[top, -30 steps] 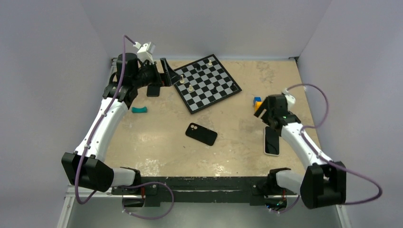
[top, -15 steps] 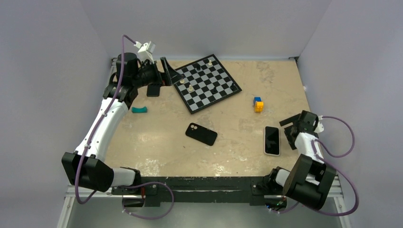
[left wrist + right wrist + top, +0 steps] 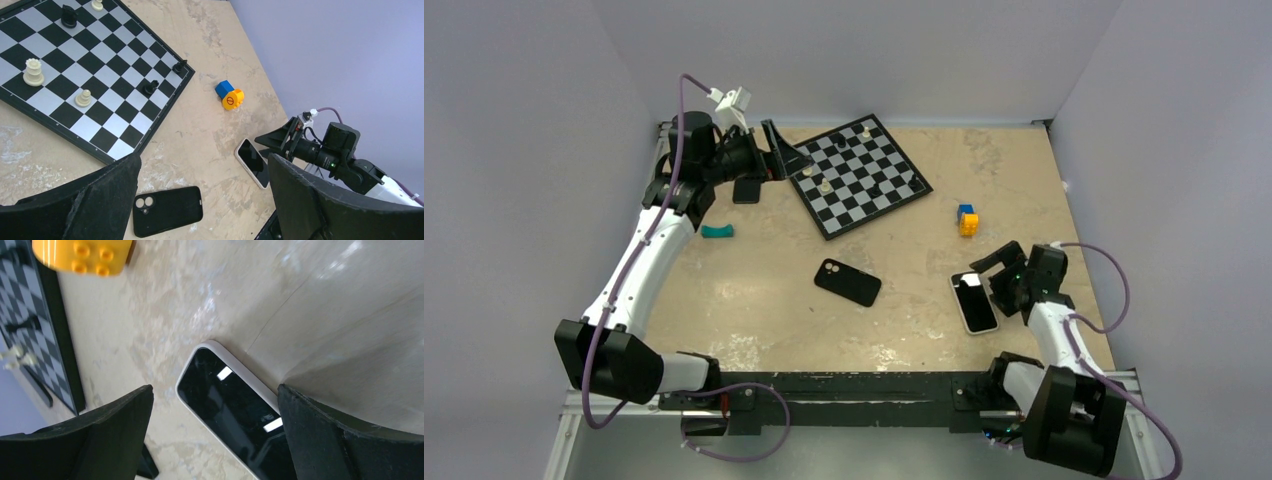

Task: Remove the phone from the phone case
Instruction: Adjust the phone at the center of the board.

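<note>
The phone (image 3: pixel 974 302) lies screen up on the table at the right, bare, its white rim showing. The black phone case (image 3: pixel 847 282) lies apart near the middle, camera cut-out up. My right gripper (image 3: pixel 992 283) is open, low beside the phone's right edge. In the right wrist view the phone (image 3: pixel 235 405) runs between the spread fingers of that gripper (image 3: pixel 215 390). My left gripper (image 3: pixel 769 165) is open and holds nothing, high at the back left by the chessboard. Its wrist view looks down between its gripper (image 3: pixel 205 159) fingers at the case (image 3: pixel 167 211) and phone (image 3: pixel 254 162).
A chessboard (image 3: pixel 859 175) with several pieces lies at the back centre. Blue and yellow blocks (image 3: pixel 966 219) sit beyond the phone. A small teal object (image 3: pixel 717 232) lies at the left. Walls close the table on three sides.
The right arm swung out to the table's right edge, then came back beside the phone. The phone has shifted left and turned slightly. The left arm and the case stayed put.
</note>
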Tool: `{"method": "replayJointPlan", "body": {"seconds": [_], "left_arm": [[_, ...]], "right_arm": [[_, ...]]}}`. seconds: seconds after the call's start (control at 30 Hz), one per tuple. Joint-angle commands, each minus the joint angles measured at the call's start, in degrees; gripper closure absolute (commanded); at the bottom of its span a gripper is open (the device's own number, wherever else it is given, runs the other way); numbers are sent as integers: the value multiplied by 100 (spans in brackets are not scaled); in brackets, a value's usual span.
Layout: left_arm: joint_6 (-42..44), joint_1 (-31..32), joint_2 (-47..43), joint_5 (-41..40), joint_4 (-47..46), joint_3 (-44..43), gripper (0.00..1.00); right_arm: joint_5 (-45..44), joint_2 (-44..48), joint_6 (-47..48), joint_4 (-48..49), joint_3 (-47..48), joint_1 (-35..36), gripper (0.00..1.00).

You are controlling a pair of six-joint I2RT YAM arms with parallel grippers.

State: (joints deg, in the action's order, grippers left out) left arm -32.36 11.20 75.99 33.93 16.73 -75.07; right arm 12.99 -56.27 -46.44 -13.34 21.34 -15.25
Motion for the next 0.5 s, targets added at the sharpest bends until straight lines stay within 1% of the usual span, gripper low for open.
{"method": "replayJointPlan", "body": {"seconds": [0.0,0.1,0.2,0.27,0.3,0.37,0.47], "left_arm": [[-114,-51,16,157,-320,58,0],[-96,-48,55,153,-307,62,0],[-84,-48,84,144,-293,54,0],[-89,-47,97,155,-299,60,0],[-72,-48,105,155,-297,58,0],[-29,-40,121,96,-266,62,0],[10,-47,169,83,-200,30,0]], "right_arm": [[36,149,63,-375,18,345,2],[-307,-47,443,-744,294,589,2],[-568,-58,591,-984,387,641,2],[-487,-46,384,-796,317,639,2],[-672,-99,227,-860,325,591,2],[-1121,-380,-10,-1315,539,570,2],[-1281,-885,-20,-1773,790,571,4]]}}
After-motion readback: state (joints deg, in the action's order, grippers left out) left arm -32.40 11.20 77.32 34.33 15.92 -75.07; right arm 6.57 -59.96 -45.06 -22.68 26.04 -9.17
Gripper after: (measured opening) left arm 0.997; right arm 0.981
